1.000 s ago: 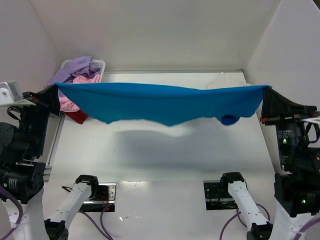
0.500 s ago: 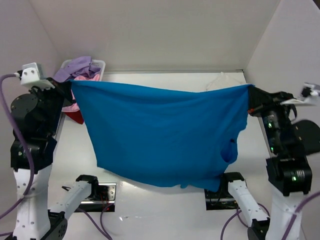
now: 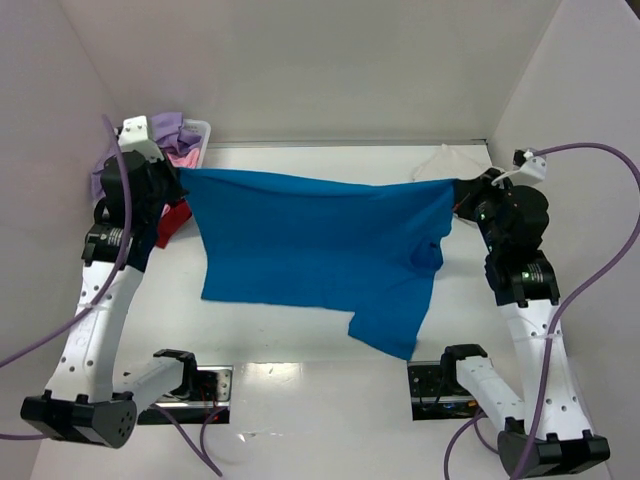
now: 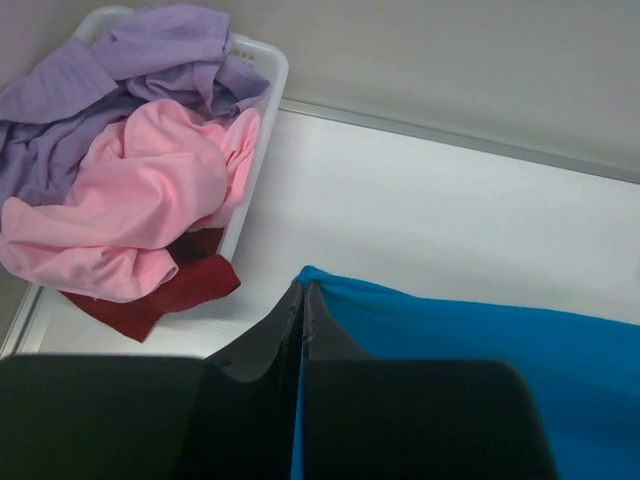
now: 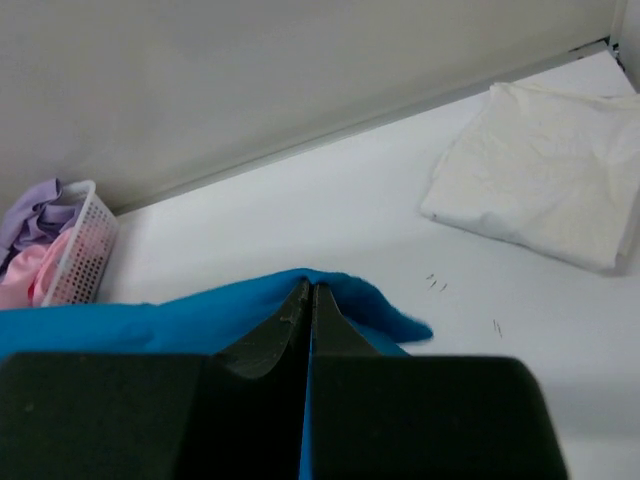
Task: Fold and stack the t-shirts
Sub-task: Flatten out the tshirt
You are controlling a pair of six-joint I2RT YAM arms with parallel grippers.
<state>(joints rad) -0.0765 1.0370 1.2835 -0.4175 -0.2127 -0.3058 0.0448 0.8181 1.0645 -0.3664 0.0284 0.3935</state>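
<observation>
The bright blue t-shirt hangs stretched between both grippers over the middle of the table, its lower part draping onto the surface. My left gripper is shut on its left top corner, seen pinched in the left wrist view. My right gripper is shut on its right top corner, seen in the right wrist view. A folded white t-shirt lies at the far right, also in the right wrist view. Lavender, pink and dark red t-shirts lie in the basket.
A white plastic basket stands at the far left corner, its rim in the left wrist view. White walls close in the back and both sides. Both arm bases sit at the near edge.
Both grippers have moved inward and away toward the back of the table, lowering the blue t-shirt so its lower part now lies on the surface.
</observation>
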